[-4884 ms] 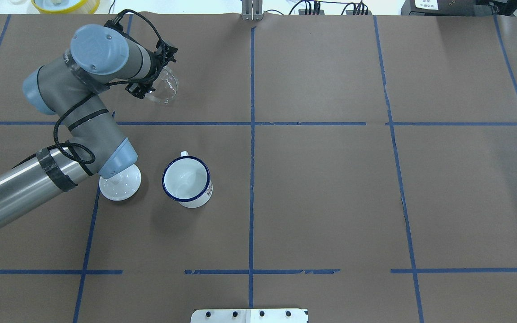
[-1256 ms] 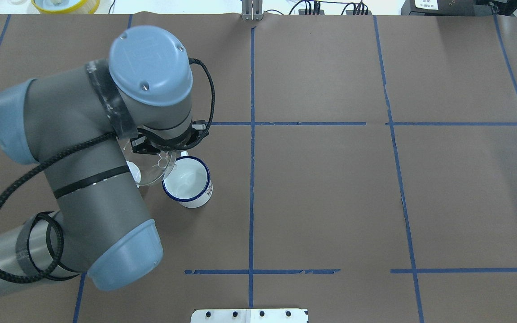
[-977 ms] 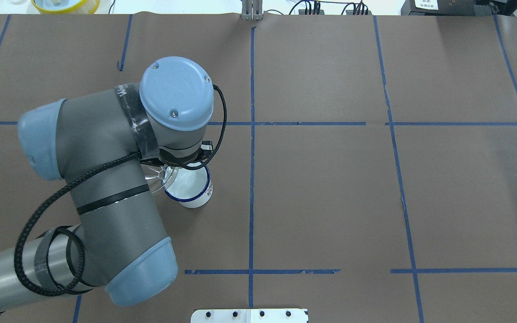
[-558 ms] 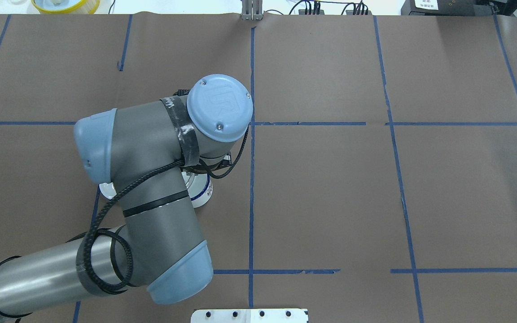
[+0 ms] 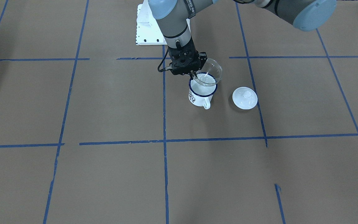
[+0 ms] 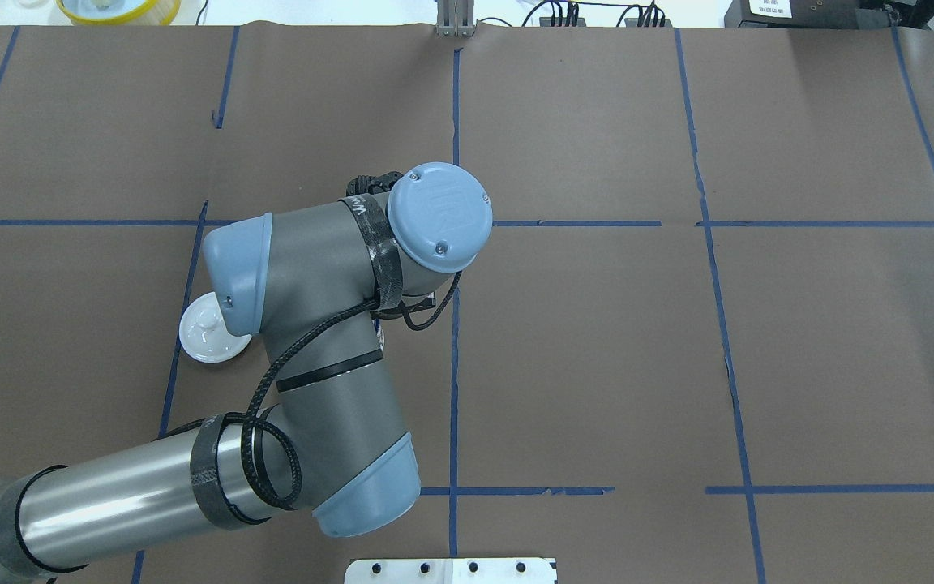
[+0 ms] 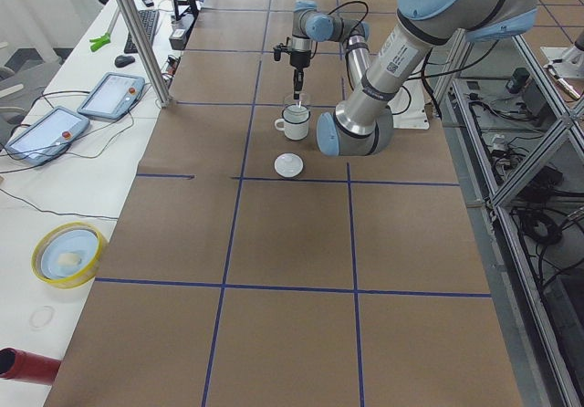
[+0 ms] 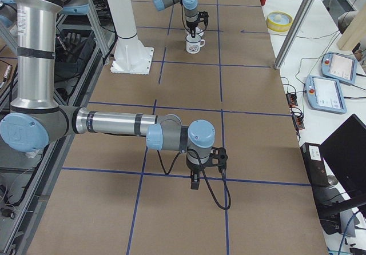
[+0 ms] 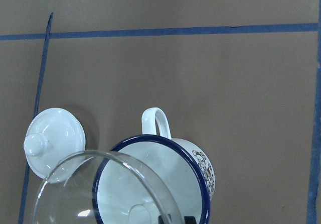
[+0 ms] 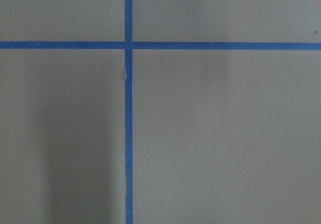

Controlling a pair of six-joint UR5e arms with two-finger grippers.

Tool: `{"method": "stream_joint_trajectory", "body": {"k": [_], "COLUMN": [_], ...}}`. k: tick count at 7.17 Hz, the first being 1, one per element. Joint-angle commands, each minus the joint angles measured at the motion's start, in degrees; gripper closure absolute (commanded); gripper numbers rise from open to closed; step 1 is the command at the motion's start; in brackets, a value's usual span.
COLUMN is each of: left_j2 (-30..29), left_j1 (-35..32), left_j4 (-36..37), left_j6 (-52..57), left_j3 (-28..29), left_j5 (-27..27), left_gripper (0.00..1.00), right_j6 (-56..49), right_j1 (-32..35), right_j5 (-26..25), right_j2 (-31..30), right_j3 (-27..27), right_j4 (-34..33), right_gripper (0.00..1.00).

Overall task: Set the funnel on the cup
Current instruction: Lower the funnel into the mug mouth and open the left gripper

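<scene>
The white mug (image 5: 198, 97) with a dark blue rim stands upright near the table's middle, handle toward the operators' side. My left gripper (image 5: 194, 73) is shut on the rim of the clear funnel (image 5: 213, 70) and holds it tilted just above the mug's mouth, shifted a little toward the lid. In the left wrist view the funnel's bowl (image 9: 65, 194) overlaps the mug (image 9: 198, 166). In the overhead view my left arm hides both. My right gripper (image 8: 194, 184) hangs above bare table far from the mug; it is open.
A round white knobbed lid (image 5: 245, 98) lies beside the mug and also shows in the overhead view (image 6: 201, 339). A yellow-rimmed bowl (image 6: 118, 8) sits at the far left corner. The white base plate (image 5: 149, 28) is at the robot's edge.
My left arm has carried the funnel from the far side of the mug to above it. The arm now covers the mug in the overhead view and the lid shows again.
</scene>
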Motion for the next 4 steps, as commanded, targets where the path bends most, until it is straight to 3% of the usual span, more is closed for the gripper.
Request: {"method": "stream_joint_trajectory", "body": {"k": [1,3,4], "left_j2": [0.1,0.2,1.8], "left_j1": [0.2,0.1,-0.2], "left_j4": [-0.5,-0.7,-2.6], "left_j6": [0.3,0.5,0.9], "left_j3": [0.0,-1.2,-5.5], "left_j5": [0.0,0.0,0.0], "left_gripper": [0.0,0.0,0.0], "right_j6": [0.0,0.0,0.0], "right_j1": [0.0,0.0,0.0], "right_j5": [0.0,0.0,0.0], "right_j2": [0.0,0.0,0.0], "right_j3": [0.0,0.0,0.0], "right_j4": [0.0,0.0,0.0], "right_gripper": [0.0,0.0,0.0]}}
